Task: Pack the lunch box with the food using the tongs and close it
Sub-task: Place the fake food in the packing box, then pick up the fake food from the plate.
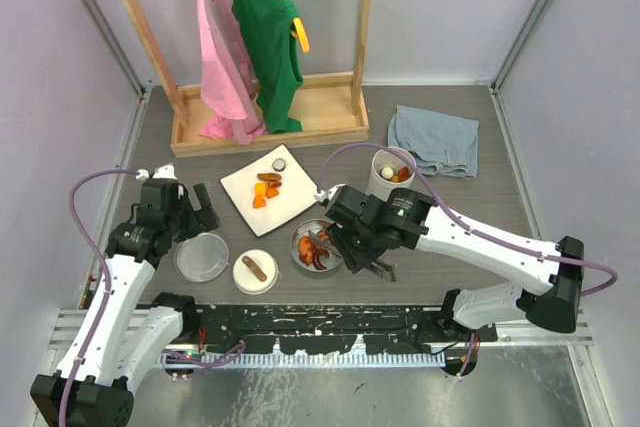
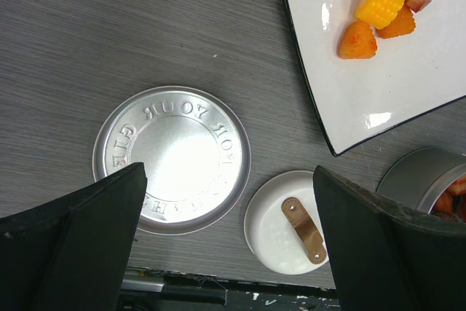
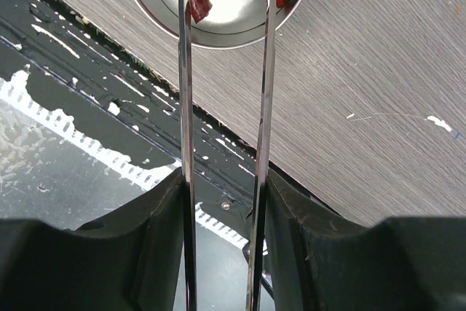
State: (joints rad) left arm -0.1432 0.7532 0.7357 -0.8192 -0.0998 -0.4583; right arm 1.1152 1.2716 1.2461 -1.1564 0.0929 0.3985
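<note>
The lunch box's wide steel tin holds dark red and orange food. My right gripper hovers at its right rim, shut on the tongs. In the right wrist view my right gripper presses both silver arms; their tips stand apart over the tin, among dark red pieces. The flat steel lid lies left of it, under my open, empty left gripper. That lid shows embossed letters between my left gripper fingers. A tall white cup with food stands behind.
A white square plate carries orange and yellow pieces. A white round lid with a brown strap lies near the table's front edge. A wooden clothes rack base and a grey-blue cloth lie at the back.
</note>
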